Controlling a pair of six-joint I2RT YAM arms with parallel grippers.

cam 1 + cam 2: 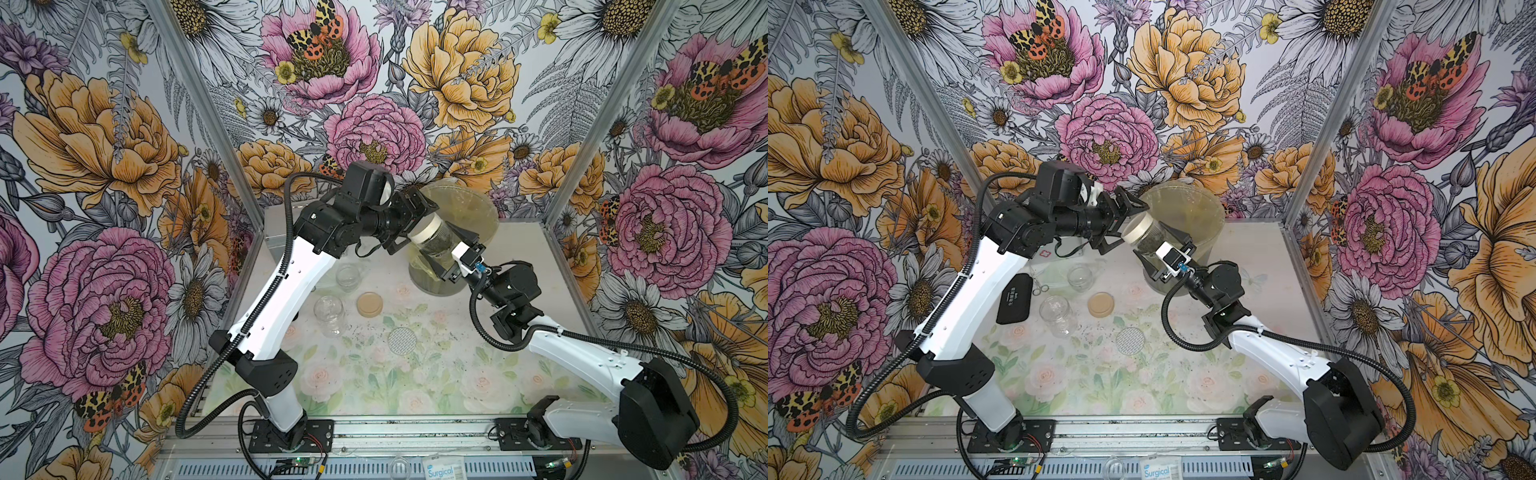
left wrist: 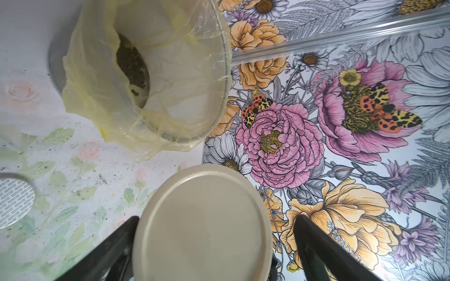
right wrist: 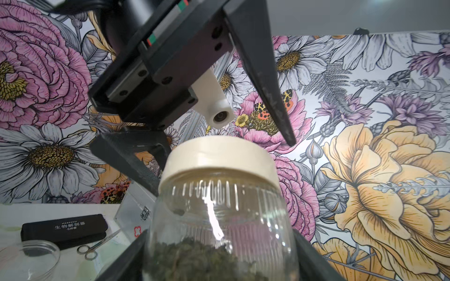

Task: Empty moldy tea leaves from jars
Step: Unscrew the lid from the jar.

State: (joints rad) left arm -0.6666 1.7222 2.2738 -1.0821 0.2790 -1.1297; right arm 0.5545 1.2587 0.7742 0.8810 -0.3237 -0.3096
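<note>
A clear glass jar point(image 1: 436, 243) point(image 1: 1148, 239) point(image 3: 219, 214) with a cream lid point(image 2: 202, 223) point(image 3: 219, 155) hangs tilted in front of the bin, dark tea leaves point(image 3: 194, 258) inside. My right gripper point(image 1: 442, 251) point(image 1: 1158, 249) point(image 3: 219, 255) is shut on its glass body. My left gripper point(image 1: 415, 226) point(image 1: 1127, 226) point(image 2: 216, 219) stands open around the lid, with a gap at one finger point(image 2: 316, 243). Two empty jars point(image 1: 348, 276) point(image 1: 329, 313) stand on the table, beside a tan lid point(image 1: 370, 304) and a silver dotted lid point(image 1: 402, 340).
The translucent bin point(image 1: 469, 208) point(image 2: 214, 73) with a yellow bag holds dumped tea leaves point(image 2: 131, 65). At the left lie a black case point(image 1: 1015, 299) and scissors. A silver case point(image 3: 136, 211) stands at the back left. Crumbs dot the mat.
</note>
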